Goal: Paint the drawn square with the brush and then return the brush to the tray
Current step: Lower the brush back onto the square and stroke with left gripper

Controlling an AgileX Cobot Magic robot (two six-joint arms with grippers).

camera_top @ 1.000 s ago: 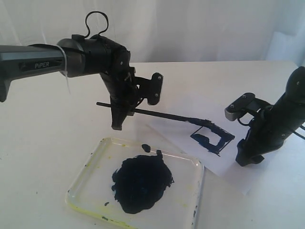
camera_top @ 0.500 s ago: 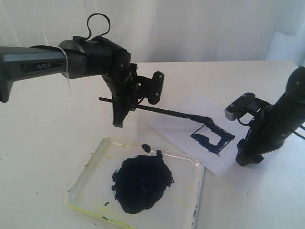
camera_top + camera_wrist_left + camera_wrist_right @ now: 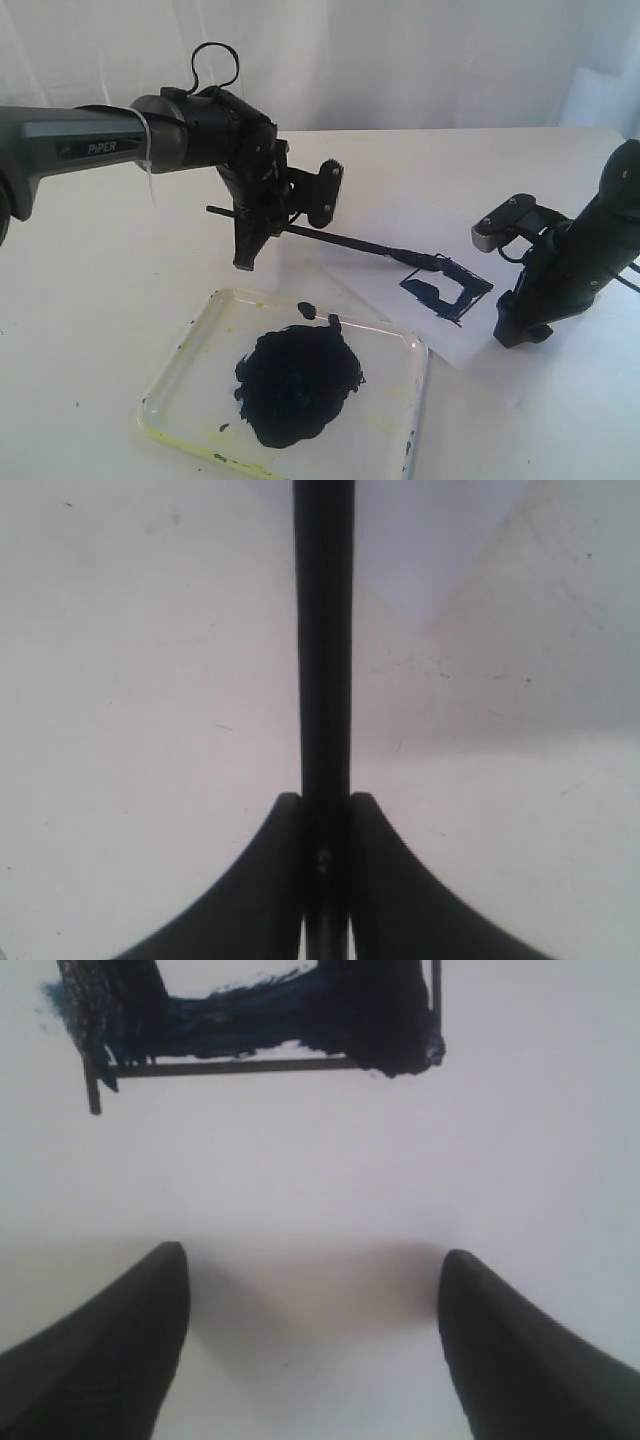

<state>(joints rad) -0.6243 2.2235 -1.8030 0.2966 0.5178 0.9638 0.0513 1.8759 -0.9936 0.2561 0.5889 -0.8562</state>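
Clear plastic tray (image 3: 190, 370), dark paint blob (image 3: 298, 380) at centre, lay nearest, with bare table around it. Left gripper (image 3: 248, 255) hung behind it, jaws clamped on the brush (image 3: 340, 240) near the handle end. Brush ran nearly level, pointing right, tip at the far edge of the half-painted square (image 3: 447, 292) on white paper (image 3: 470, 350). Right gripper (image 3: 522, 330) stood just beside the square, spread wide and empty.

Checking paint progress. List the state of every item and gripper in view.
Brush, held in left gripper, tip at the square edge.
Square, partly painted, middle bare.
Tray, holds dark paint, no brush.
Paper, lying flat.
Left gripper, shut on the brush.
Right gripper, open, empty.
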